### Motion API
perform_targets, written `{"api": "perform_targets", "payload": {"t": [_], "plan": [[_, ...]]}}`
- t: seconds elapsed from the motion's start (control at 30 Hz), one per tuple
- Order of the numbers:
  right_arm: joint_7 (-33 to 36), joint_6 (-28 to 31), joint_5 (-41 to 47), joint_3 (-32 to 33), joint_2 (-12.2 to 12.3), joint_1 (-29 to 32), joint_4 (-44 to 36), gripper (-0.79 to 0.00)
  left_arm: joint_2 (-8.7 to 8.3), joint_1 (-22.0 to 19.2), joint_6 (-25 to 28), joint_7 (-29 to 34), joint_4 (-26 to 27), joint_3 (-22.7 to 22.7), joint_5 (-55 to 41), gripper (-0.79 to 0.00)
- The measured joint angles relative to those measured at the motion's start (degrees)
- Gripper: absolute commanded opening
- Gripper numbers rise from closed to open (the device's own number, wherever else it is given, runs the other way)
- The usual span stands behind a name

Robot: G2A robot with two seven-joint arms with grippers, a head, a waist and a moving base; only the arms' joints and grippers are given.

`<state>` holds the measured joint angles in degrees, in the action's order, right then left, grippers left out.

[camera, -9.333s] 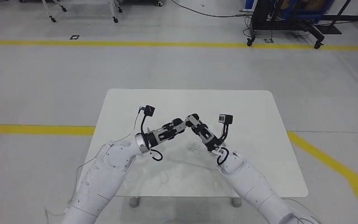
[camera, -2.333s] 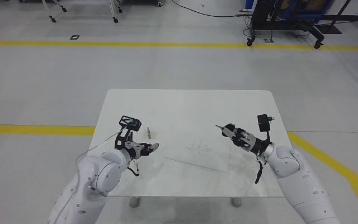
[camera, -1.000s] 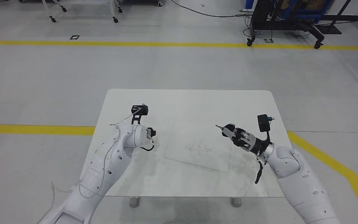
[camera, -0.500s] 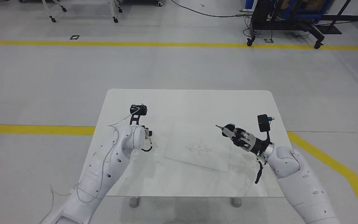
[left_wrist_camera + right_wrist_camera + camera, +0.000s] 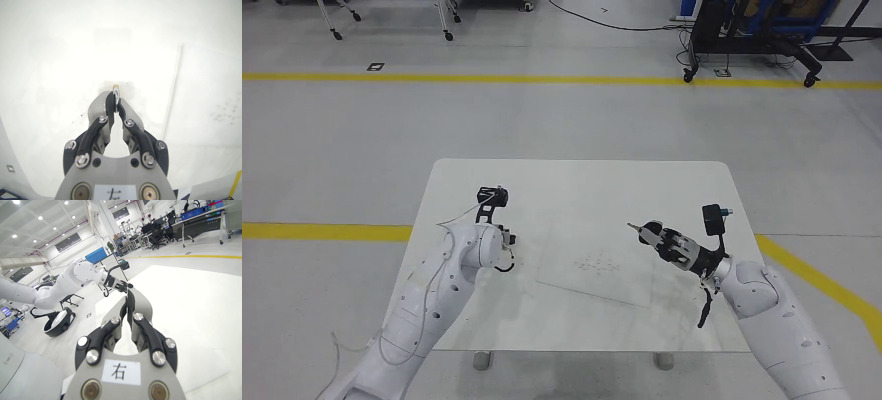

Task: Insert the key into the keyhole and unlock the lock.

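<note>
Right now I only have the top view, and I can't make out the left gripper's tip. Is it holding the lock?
Observer: Yes. In the left wrist view the left gripper is shut on the lock, with its pads clamping the silver shackle.
Reviewer: Which way does the lock body point?
Observer: Away from the gripper, toward the table. Its brass edge pokes out past the fingertips.
Reviewer: And the right gripper, with the key sticking out?
Observer: In the right wrist view its pads are pressed together, and the left gripper sits straight ahead of it across the table.
</note>
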<state>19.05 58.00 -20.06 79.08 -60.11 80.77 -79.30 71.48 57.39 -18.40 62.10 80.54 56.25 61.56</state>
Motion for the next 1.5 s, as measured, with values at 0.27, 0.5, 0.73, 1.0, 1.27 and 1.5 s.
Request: {"api": "perform_targets", "payload": {"t": [0.27,0.5,0.73,1.0,1.27,1.5], "plan": [[0.00,0.00,0.00,0.00,0.00,0.00,0.00,-0.785,0.23,0.14,0.39,-0.17,-0.74,0.71,-0.47,-0.785],[0.00,0.00,0.00,0.00,0.00,0.00,0.00,-0.785,0.41,-0.38,0.90,0.02,-0.83,1.38,-0.30,-0.785],[0.00,0.00,0.00,0.00,0.00,0.00,0.00,-0.785,0.76,-0.78,1.22,-0.11,-1.40,1.27,-0.36,-0.785],[0.00,0.00,0.00,0.00,0.00,0.00,0.00,-0.785,0.92,-0.77,1.47,0.06,-1.72,1.84,-0.04,-0.720],[0.00,0.00,0.00,0.00,0.00,0.00,0.00,-0.785,1.10,-0.77,1.71,0.24,-1.62,2.18,0.41,-0.665],[0.00,0.00,0.00,0.00,0.00,0.00,0.00,-0.785,1.39,-0.94,1.83,0.29,-2.18,1.90,0.96,-0.653]]}}
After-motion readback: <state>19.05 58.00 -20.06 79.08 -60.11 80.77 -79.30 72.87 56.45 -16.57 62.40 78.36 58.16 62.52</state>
